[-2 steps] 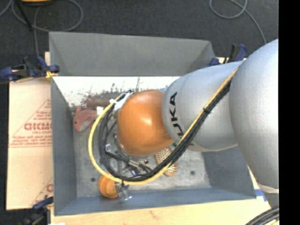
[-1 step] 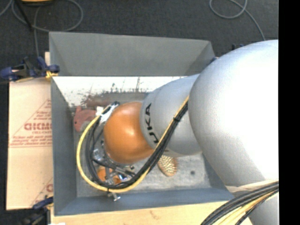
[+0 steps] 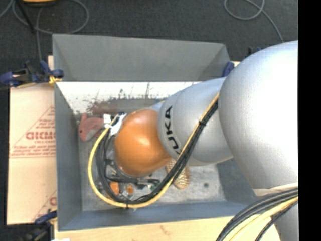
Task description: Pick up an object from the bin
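Note:
My gripper (image 3: pixel 111 174) is low in the front left part of the bin, its dark body showing under the arm's orange cover. Right beneath it lies a small orange thing (image 3: pixel 116 188), partly hidden by the gripper; whether the two touch I cannot tell. A dull red, flat piece (image 3: pixel 88 126) lies by the left wall, up and to the left of the gripper. To the gripper's right, a tan, ribbed thing (image 3: pixel 182 179) peeks out from under the arm.
The arm comes in from the right and covers most of the bin's middle and right. A yellow cable and black cables loop round the gripper close to the left and front walls. The bin floor shows at the front right.

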Controlling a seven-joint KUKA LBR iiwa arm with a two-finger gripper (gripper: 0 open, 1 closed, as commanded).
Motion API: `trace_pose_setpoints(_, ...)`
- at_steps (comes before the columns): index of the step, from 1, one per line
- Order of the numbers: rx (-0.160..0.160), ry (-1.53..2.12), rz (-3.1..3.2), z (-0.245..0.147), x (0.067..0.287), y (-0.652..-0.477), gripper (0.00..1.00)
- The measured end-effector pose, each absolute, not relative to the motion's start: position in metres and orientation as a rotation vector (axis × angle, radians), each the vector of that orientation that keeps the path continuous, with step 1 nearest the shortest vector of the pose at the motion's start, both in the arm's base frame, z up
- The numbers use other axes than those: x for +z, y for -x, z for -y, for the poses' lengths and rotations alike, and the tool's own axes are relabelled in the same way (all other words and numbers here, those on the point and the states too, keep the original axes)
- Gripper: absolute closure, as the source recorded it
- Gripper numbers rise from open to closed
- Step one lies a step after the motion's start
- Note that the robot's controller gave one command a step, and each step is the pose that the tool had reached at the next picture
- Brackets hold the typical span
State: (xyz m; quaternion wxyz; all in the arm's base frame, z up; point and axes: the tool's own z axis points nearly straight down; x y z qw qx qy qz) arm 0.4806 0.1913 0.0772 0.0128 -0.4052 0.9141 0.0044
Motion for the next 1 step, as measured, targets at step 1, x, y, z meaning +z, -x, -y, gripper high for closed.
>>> trace_pose_setpoints(1, 0.014, 1.262, -2.849, -0.1914, 0.0771, -0.4805, 1.00)
